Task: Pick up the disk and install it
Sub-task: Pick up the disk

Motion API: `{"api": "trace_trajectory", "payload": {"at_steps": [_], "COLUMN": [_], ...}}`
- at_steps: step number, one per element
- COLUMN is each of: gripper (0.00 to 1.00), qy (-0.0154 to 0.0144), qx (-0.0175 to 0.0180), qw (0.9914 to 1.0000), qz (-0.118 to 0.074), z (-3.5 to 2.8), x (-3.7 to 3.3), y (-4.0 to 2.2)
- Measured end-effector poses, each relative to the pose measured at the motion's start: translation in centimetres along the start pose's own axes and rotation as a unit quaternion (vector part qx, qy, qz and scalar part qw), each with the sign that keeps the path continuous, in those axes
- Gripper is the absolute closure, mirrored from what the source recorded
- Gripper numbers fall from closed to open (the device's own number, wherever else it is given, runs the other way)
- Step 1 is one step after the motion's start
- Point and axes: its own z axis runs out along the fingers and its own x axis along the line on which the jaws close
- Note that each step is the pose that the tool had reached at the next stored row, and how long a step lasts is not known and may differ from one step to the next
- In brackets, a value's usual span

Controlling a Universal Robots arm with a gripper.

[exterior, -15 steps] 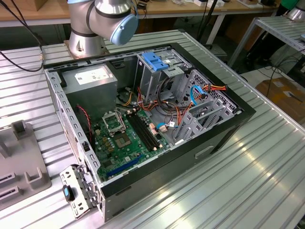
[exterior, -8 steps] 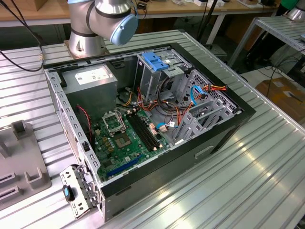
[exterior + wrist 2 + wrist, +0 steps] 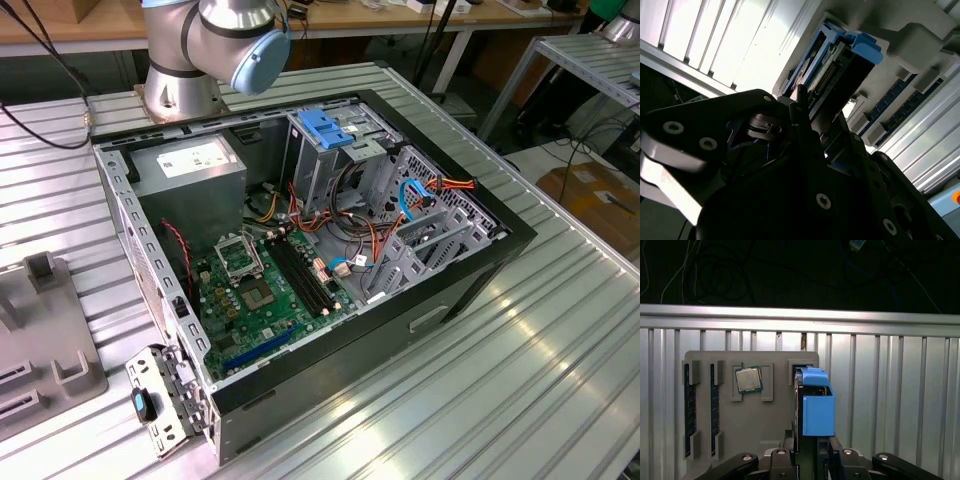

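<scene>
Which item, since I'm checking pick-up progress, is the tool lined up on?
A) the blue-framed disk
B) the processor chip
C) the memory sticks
A: in the first wrist view the disk stands on edge right at the tool; the processor chip and memory sticks sit apart on the grey tray.

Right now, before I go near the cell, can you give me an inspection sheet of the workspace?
surface: ribbed metal table bearing an open computer case.
job's things: the disk, in its blue frame, stands on edge at the grey tray.
clutter: processor chip and memory sticks in the tray; bare blue bracket in the case.
grippers: gripper right at the disk.
cables: red, orange and blue wires inside the case.
surroundings: second metal table; cardboard box on the floor.
</scene>
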Motion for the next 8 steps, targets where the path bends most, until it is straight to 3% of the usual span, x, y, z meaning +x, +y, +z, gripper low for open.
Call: {"api": "trace_trajectory", "payload": {"at_steps": [8], "gripper": [0.65], "qy": [0.0], "qx": [0.0], "qw": [1.0], "qz": [0.0], "z": [-1.57], "x": [-0.03], "y": [-0.03]}}
